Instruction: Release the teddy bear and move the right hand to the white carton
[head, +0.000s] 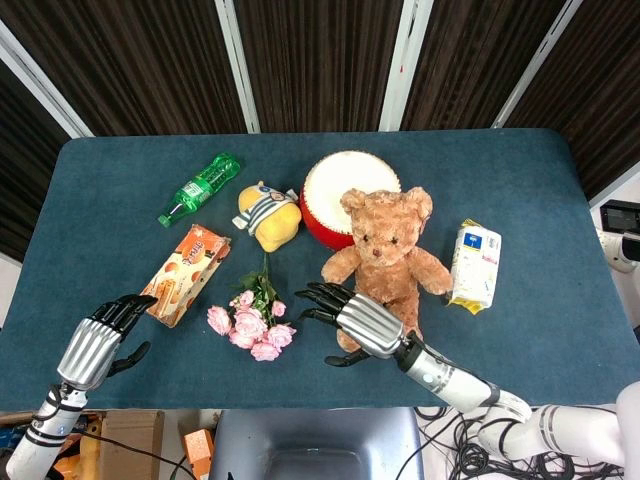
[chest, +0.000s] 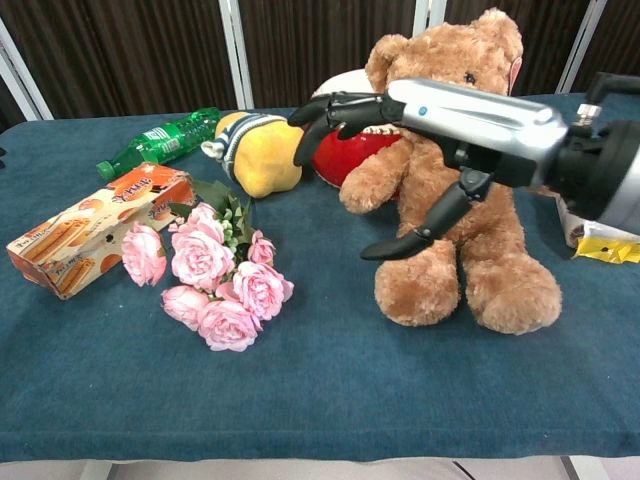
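Note:
The brown teddy bear (head: 388, 258) (chest: 455, 190) sits upright on the blue table, leaning against the red drum (head: 343, 192) (chest: 345, 150). My right hand (head: 360, 320) (chest: 440, 125) hovers in front of the bear's near left side, fingers spread, holding nothing and not touching the bear. The white carton (head: 476, 266) (chest: 598, 225) lies to the bear's right, with a yellow end showing in the chest view. My left hand (head: 92, 340) is at the table's near left corner, fingers apart and empty; the chest view does not show it.
Pink roses (head: 250, 322) (chest: 205, 280) lie left of my right hand. An orange biscuit box (head: 185, 272) (chest: 90, 225), a green bottle (head: 200, 187) (chest: 155, 142) and a yellow plush toy (head: 268, 215) (chest: 258, 150) sit further left and back.

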